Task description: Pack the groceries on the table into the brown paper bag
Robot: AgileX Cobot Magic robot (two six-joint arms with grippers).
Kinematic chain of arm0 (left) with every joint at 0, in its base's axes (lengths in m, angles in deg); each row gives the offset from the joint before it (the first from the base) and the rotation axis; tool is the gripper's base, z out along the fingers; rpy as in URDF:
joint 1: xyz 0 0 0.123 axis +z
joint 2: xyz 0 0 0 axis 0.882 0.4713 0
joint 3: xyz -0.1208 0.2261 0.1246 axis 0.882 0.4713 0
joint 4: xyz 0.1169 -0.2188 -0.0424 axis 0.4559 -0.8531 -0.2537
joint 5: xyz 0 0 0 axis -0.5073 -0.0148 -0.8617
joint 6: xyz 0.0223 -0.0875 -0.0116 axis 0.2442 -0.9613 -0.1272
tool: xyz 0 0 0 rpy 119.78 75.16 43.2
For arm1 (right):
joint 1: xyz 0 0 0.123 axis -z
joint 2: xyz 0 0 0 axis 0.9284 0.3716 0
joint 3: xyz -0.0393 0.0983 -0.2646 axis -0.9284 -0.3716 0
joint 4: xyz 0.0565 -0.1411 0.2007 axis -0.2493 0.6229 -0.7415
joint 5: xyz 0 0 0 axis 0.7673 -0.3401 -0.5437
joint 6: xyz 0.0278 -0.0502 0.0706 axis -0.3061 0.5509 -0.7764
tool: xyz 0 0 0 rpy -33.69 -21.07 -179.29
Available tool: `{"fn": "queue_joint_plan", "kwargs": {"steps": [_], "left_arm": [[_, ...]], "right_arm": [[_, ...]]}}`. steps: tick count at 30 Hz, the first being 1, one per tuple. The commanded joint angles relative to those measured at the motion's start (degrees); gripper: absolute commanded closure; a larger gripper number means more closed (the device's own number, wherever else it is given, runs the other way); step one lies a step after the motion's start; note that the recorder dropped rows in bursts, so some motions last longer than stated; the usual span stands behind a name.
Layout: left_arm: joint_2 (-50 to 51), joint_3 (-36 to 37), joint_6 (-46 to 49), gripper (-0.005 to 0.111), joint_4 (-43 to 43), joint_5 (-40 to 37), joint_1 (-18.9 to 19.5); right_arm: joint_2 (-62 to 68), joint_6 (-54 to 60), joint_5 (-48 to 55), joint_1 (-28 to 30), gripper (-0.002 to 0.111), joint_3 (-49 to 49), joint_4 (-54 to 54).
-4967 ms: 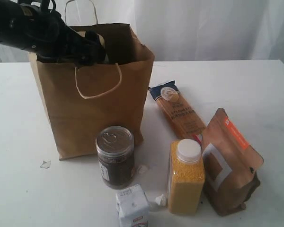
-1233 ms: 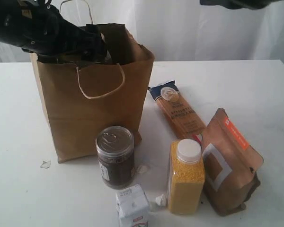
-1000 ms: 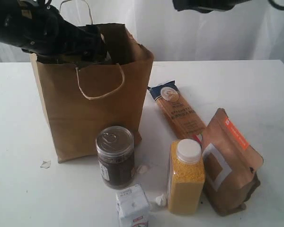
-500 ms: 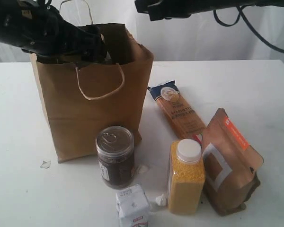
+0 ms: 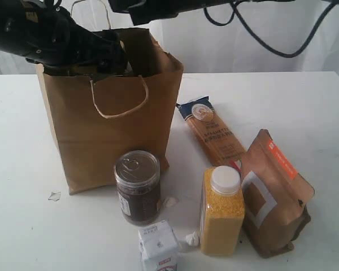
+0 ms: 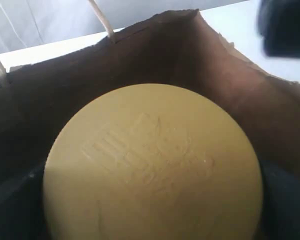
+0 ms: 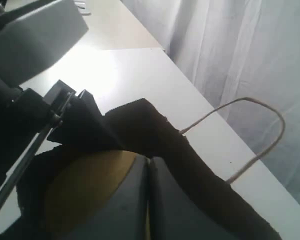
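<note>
My left fingers (image 6: 10,212) are open around the olive-lidded jar (image 6: 152,165) inside the brown paper bag (image 5: 110,141), ten o'clock on the table (image 5: 305,101). My right fingers (image 7: 132,200): pressed together, empty.

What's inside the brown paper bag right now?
An olive jar lid fills the mouth of the brown paper bag, left gripper around it. The jar's body and the bag's floor are hidden beneath the lid.
</note>
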Motion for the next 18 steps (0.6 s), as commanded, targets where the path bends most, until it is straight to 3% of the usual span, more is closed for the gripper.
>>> {"fn": "queue_joint_plan", "kwargs": {"steps": [1,11,18], "left_arm": [[-1.0,-0.7,-0.2,0.002,-0.7,1.5,-0.2],[-1.0,-0.7,0.0,0.002,-0.7,1.5,-0.2],[-1.0,-0.7,0.0,0.002,-0.7,1.5,-0.2]], "right_arm": [[2.3,-0.3,-0.1,-1.8,0.108,2.5,1.9],[2.9,-3.7,0.8,-2.7,0.108,6.5,2.6],[5.2,-13.0,7.3,-2.7,0.108,6.5,11.0]]}}
